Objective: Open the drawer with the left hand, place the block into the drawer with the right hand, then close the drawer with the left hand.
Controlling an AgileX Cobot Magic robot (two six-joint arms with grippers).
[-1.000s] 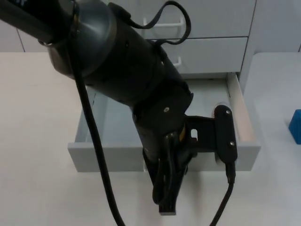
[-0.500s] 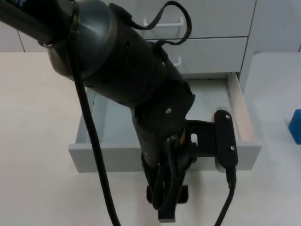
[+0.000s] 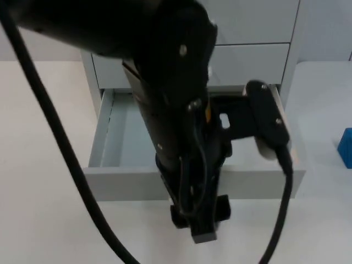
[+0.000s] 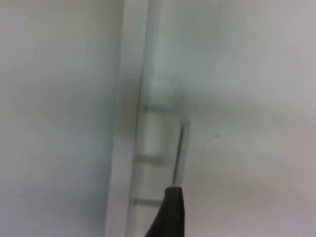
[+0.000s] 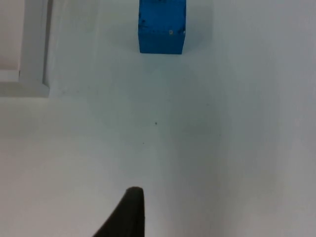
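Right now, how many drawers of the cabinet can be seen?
3: the open drawer pulled out at the bottom, a closed one above it, another closed one on top. The arm hides parts of them.

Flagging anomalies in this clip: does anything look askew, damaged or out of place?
Nothing stands out. The drawer is pulled open and sits square, the left gripper is just in front of it, and the blue block rests on the table, beside the drawer.

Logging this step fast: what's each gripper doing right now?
Left gripper: in front of the open drawer, by its handle; part open.
Right gripper: waiting over the table, facing the block; state cannot be told.
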